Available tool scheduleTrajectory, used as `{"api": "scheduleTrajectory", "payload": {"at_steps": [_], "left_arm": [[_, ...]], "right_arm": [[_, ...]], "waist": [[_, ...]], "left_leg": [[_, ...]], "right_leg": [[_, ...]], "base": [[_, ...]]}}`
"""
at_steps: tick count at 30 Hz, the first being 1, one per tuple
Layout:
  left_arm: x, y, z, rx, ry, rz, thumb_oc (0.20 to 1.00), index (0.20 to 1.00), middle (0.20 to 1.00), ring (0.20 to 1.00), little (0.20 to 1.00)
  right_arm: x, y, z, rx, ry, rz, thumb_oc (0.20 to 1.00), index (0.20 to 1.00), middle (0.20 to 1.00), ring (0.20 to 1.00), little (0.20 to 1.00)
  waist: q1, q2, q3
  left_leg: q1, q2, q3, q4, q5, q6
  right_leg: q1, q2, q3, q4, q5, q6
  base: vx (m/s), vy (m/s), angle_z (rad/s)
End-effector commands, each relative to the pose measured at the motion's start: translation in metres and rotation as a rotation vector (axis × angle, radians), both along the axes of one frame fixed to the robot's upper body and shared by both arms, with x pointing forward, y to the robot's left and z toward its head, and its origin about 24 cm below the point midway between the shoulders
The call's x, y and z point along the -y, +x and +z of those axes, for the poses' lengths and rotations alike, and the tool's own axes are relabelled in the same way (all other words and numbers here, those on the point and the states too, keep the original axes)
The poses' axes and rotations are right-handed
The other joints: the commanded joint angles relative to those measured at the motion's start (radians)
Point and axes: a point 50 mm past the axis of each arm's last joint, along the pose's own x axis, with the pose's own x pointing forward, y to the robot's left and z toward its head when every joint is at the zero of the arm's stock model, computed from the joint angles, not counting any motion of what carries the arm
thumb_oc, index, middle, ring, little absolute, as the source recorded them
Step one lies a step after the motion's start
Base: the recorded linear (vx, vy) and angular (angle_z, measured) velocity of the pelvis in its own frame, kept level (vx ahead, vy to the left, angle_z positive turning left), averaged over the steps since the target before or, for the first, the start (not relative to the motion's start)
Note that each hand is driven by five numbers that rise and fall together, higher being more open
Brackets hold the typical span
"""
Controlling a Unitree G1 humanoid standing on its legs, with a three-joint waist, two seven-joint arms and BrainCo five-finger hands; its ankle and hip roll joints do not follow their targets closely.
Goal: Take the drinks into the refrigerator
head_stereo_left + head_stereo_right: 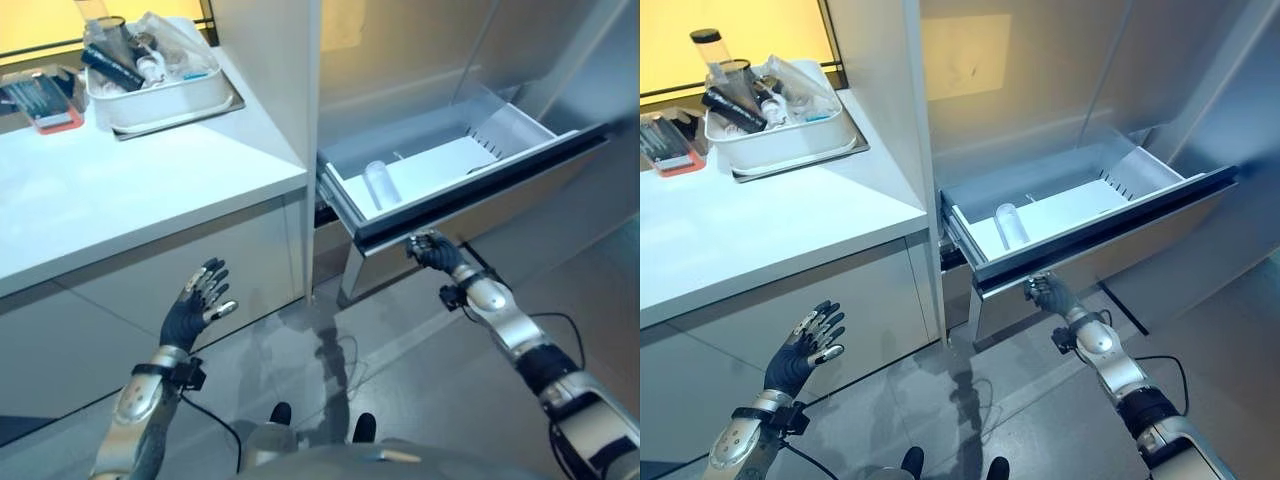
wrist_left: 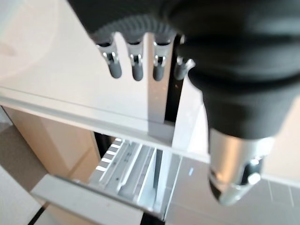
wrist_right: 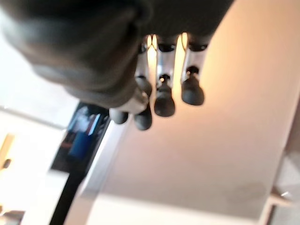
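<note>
The refrigerator's lower drawer stands pulled out, white inside, with a dark top edge on its front. A clear drink bottle lies on its side in the drawer's left part. My right hand is just below the drawer's front edge; its fingers are curled nearly shut against the front panel and hold nothing. My left hand hangs in the air before the white cabinet, its fingers spread and empty.
On the white counter at the left sits a white bin on a metal tray, with several bottles and packets in it. A red-edged item lies at the counter's far left. Grey floor lies below the drawer.
</note>
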Motion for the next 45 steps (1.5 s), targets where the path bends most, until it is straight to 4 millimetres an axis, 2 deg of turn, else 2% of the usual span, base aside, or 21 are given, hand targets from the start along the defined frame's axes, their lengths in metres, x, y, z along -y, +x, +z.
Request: {"api": "scheduleTrajectory", "payload": {"at_steps": [1, 7, 8, 9, 10, 14, 17, 20, 22, 23, 25, 26, 27, 28, 29, 30, 32, 33, 34, 39, 45], "left_arm": [[-0.001, 0.015, 0.038, 0.17, 0.031, -0.06, 1.0, 1.0, 1.0, 1.0, 1.0], [0.0, 0.016, 0.036, 0.162, 0.02, -0.059, 1.0, 1.0, 1.0, 1.0, 1.0], [0.0, 0.016, 0.036, 0.163, 0.02, -0.059, 1.0, 1.0, 1.0, 1.0, 1.0], [-0.002, 0.016, 0.038, 0.169, 0.014, -0.051, 1.0, 1.0, 1.0, 1.0, 1.0], [-0.002, 0.017, 0.038, 0.169, 0.013, -0.047, 1.0, 1.0, 1.0, 1.0, 1.0], [-0.003, 0.018, 0.04, 0.178, 0.014, -0.043, 1.0, 1.0, 1.0, 1.0, 1.0], [-0.003, 0.017, 0.039, 0.176, 0.013, -0.034, 1.0, 1.0, 1.0, 1.0, 1.0], [-0.004, 0.017, 0.04, 0.18, 0.025, -0.026, 1.0, 1.0, 1.0, 1.0, 1.0], [-0.005, 0.017, 0.039, 0.185, 0.042, -0.012, 1.0, 1.0, 1.0, 1.0, 1.0], [-0.005, 0.017, 0.038, 0.184, 0.042, -0.013, 1.0, 1.0, 1.0, 1.0, 1.0], [-0.005, 0.016, 0.036, 0.18, 0.047, 0.008, 1.0, 1.0, 1.0, 1.0, 1.0], [-0.005, 0.015, 0.033, 0.179, 0.051, 0.023, 1.0, 1.0, 1.0, 1.0, 1.0], [-0.005, 0.015, 0.033, 0.178, 0.051, 0.022, 1.0, 1.0, 1.0, 1.0, 1.0], [-0.005, 0.013, 0.028, 0.169, 0.055, 0.043, 1.0, 1.0, 1.0, 1.0, 1.0], [-0.005, 0.013, 0.028, 0.168, 0.055, 0.042, 1.0, 1.0, 1.0, 1.0, 1.0], [-0.005, 0.011, 0.024, 0.157, 0.063, 0.06, 1.0, 1.0, 1.0, 1.0, 1.0], [-0.006, 0.007, 0.019, 0.142, 0.063, 0.08, 1.0, 1.0, 1.0, 1.0, 1.0], [-0.006, 0.007, 0.019, 0.141, 0.063, 0.079, 1.0, 1.0, 1.0, 1.0, 1.0], [-0.006, 0.006, 0.016, 0.132, 0.072, 0.086, 1.0, 1.0, 1.0, 1.0, 1.0], [-0.001, 0.004, 0.01, 0.108, 0.082, 0.065, 1.0, 1.0, 1.0, 1.0, 1.0], [0.007, 0.007, 0.011, 0.125, 0.081, 0.035, 1.0, 1.0, 1.0, 1.0, 1.0]], "right_arm": [[-0.038, 0.026, 0.059, 0.221, 0.09, 0.105, 0.2, 0.2, 0.2, 0.2, 0.2], [-0.077, 0.035, 0.103, 0.349, 0.143, 0.218, 0.2, 0.2, 0.2, 0.2, 0.2], [-0.077, 0.035, 0.103, 0.349, 0.143, 0.218, 0.2, 0.2, 0.2, 0.2, 0.2], [-0.089, 0.035, 0.122, 0.404, 0.162, 0.263, 0.2, 0.2, 0.2, 0.2, 0.2], [-0.092, 0.034, 0.127, 0.417, 0.172, 0.278, 0.2, 0.2, 0.2, 0.2, 0.2], [-0.093, 0.032, 0.132, 0.429, 0.201, 0.293, 0.2, 0.2, 0.2, 0.2, 0.2], [-0.09, 0.028, 0.124, 0.4, 0.22, 0.295, 0.2, 0.2, 0.2, 0.2, 0.2], [-0.078, 0.021, 0.106, 0.347, 0.244, 0.271, 0.2, 0.2, 0.2, 0.2, 0.2], [-0.051, 0.011, 0.084, 0.288, 0.306, 0.187, 0.2, 0.2, 0.2, 0.2, 0.2], [-0.05, 0.011, 0.084, 0.286, 0.306, 0.186, 0.2, 0.2, 0.2, 0.2, 0.2], [-0.027, 0.0, 0.067, 0.256, 0.351, 0.101, 0.2, 0.2, 0.2, 0.2, 0.2], [-0.004, -0.013, 0.05, 0.224, 0.398, 0.008, 0.2, 0.2, 0.2, 0.2, 0.2], [-0.004, -0.014, 0.05, 0.223, 0.398, 0.006, 0.2, 0.2, 0.2, 0.2, 0.2], [0.019, -0.031, 0.034, 0.205, 0.412, -0.089, 0.2, 0.2, 0.2, 0.2, 0.2], [0.019, -0.031, 0.034, 0.204, 0.411, -0.091, 0.2, 0.2, 0.2, 0.2, 0.2], [0.039, -0.048, 0.021, 0.188, 0.432, -0.186, 1.0, 1.0, 1.0, 1.0, 1.0], [0.054, -0.064, 0.011, 0.179, 0.451, -0.271, 1.0, 1.0, 1.0, 1.0, 1.0], [0.054, -0.064, 0.011, 0.178, 0.451, -0.272, 1.0, 1.0, 1.0, 1.0, 1.0], [0.068, -0.082, 0.003, 0.171, 0.45, -0.347, 1.0, 1.0, 1.0, 1.0, 1.0], [0.083, -0.106, -0.015, 0.117, 0.42, -0.445, 1.0, 1.0, 1.0, 1.0, 1.0], [0.086, -0.112, -0.029, 0.065, 0.419, -0.489, 1.0, 1.0, 1.0, 1.0, 1.0]], "waist": [[0.045, -0.038, 0.004], [0.063, -0.038, 0.002], [0.064, -0.039, 0.003], [0.064, -0.04, 0.001], [0.063, -0.041, 0.001], [0.058, -0.044, 0.0], [0.049, -0.047, -0.006], [0.029, -0.048, -0.011], [0.002, -0.046, -0.018], [0.004, -0.046, -0.018], [-0.02, -0.043, -0.023], [-0.048, -0.038, -0.029], [-0.046, -0.038, -0.03], [-0.077, -0.033, -0.037], [-0.075, -0.033, -0.038], [-0.106, -0.027, -0.046], [-0.127, -0.022, -0.053], [-0.126, -0.022, -0.054], [-0.15, -0.018, -0.06], [-0.188, -0.007, -0.078], [-0.211, 0.005, -0.091]], "left_leg": [[-0.014, -0.071, -0.01, 0.039, -0.063, 0.067], [-0.013, -0.072, -0.003, 0.036, -0.063, 0.07], [-0.013, -0.072, -0.002, 0.036, -0.063, 0.07], [-0.011, -0.071, 0.007, 0.038, -0.066, 0.071], [-0.009, -0.071, 0.014, 0.039, -0.068, 0.072], [-0.005, -0.07, 0.032, 0.045, -0.073, 0.075], [0.002, -0.071, 0.046, 0.046, -0.08, 0.078], [0.009, -0.071, 0.067, 0.051, -0.09, 0.08], [0.014, -0.071, 0.084, 0.057, -0.096, 0.083], [0.014, -0.071, 0.084, 0.057, -0.097, 0.083], [0.018, -0.07, 0.097, 0.058, -0.1, 0.085], [0.023, -0.069, 0.11, 0.057, -0.103, 0.087], [0.023, -0.069, 0.111, 0.057, -0.103, 0.087], [0.032, -0.067, 0.128, 0.052, -0.106, 0.09], [0.033, -0.067, 0.129, 0.052, -0.106, 0.09], [0.041, -0.065, 0.144, 0.048, -0.11, 0.093], [0.05, -0.063, 0.156, 0.045, -0.113, 0.093], [0.051, -0.063, 0.157, 0.044, -0.113, 0.093], [0.058, -0.06, 0.163, 0.039, -0.113, 0.092], [0.079, -0.056, 0.168, 0.02, -0.109, 0.088], [0.083, -0.053, 0.177, -0.001, -0.095, 0.087]], "right_leg": [[0.026, -0.042, -0.035, 0.125, -0.173, 0.042], [0.031, -0.04, -0.024, 0.102, -0.16, 0.042], [0.032, -0.039, -0.023, 0.102, -0.16, 0.042], [0.032, -0.039, -0.012, 0.096, -0.154, 0.043], [0.032, -0.038, -0.005, 0.094, -0.152, 0.044], [0.035, -0.039, 0.011, 0.091, -0.147, 0.045], [0.037, -0.041, 0.025, 0.088, -0.142, 0.049], [0.036, -0.045, 0.047, 0.09, -0.138, 0.053], [0.034, -0.047, 0.067, 0.093, -0.137, 0.056], [0.034, -0.047, 0.068, 0.093, -0.138, 0.056], [0.03, -0.048, 0.08, 0.096, -0.135, 0.058], [0.027, -0.048, 0.091, 0.097, -0.134, 0.06], [0.028, -0.048, 0.091, 0.097, -0.134, 0.06], [0.027, -0.049, 0.108, 0.094, -0.13, 0.063], [0.027, -0.049, 0.109, 0.094, -0.13, 0.063], [0.023, -0.048, 0.122, 0.094, -0.128, 0.065], [0.023, -0.046, 0.134, 0.095, -0.128, 0.065], [0.023, -0.046, 0.134, 0.095, -0.128, 0.065], [0.025, -0.043, 0.14, 0.096, -0.131, 0.064], [0.036, -0.037, 0.144, 0.088, -0.129, 0.063], [0.032, -0.033, 0.151, 0.07, -0.115, 0.062]], "base": [[0.0, -0.015, 0.27], [0.0, 0.0, 0.07], [0.0, 0.0, 0.0], [0.0, 0.0, 0.0], [-0.02, 0.031, -0.03], [-0.02, 0.027, -0.11], [-0.02, 0.033, -0.23], [-0.02, 0.047, -0.22], [-0.03, 0.055, -0.21], [-0.02, 0.035, -0.22], [-0.03, 0.051, -0.18], [-0.02, 0.048, -0.13], [-0.02, 0.062, -0.23], [-0.01, 0.031, -0.29], [-0.02, 0.058, -0.3], [-0.01, 0.027, -0.23], [-0.01, 0.024, -0.35], [-0.01, 0.01, -0.36], [-0.01, -0.001, -0.2], [-0.01, -0.003, -0.15], [-0.04, -0.003, 0.0]]}}
